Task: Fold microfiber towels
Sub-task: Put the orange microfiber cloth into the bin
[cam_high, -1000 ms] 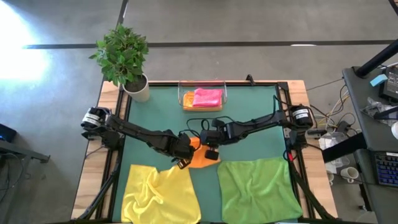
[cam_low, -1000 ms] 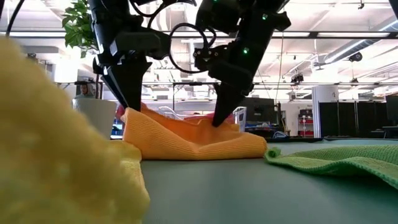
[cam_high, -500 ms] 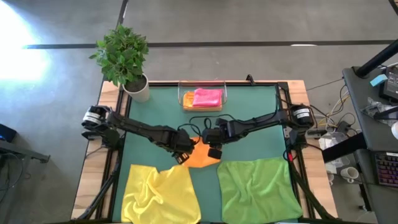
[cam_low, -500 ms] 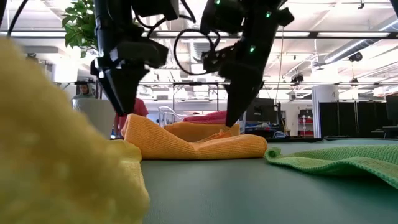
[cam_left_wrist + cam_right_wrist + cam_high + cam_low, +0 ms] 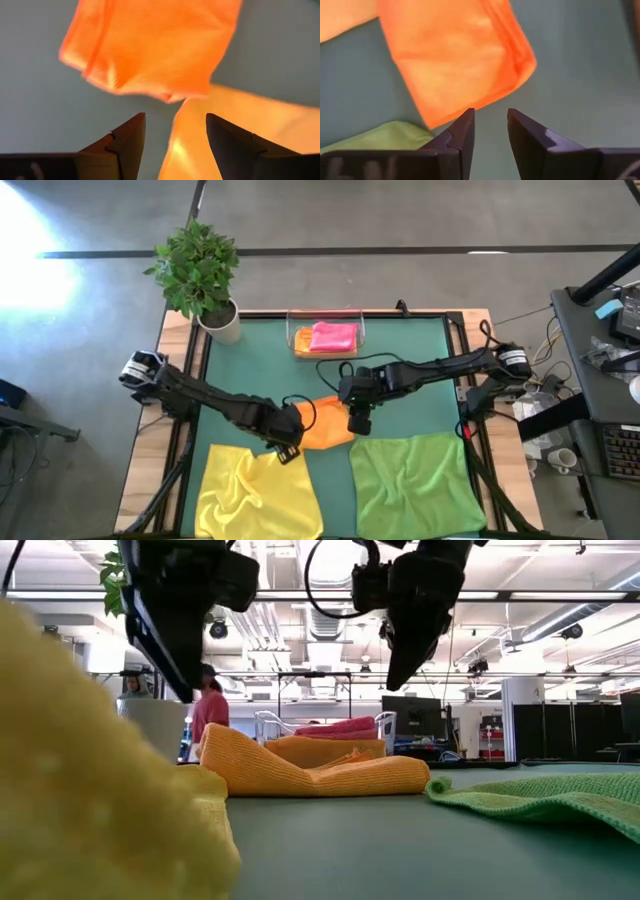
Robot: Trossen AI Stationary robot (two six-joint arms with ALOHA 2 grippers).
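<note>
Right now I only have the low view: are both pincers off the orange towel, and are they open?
Observer: Yes for the left. Its wrist view shows the left pincer open and empty above the orange towel.
Operator: And the right one?
Observer: The right pincer is open too, with nothing between its fingers, near the towel's edge beside the green towel.
Operator: Which towels are not folded yet?
Observer: From above, the yellow towel lies rumpled and the green one lies spread out. The pink towel sits folded in the clear tray.
</note>
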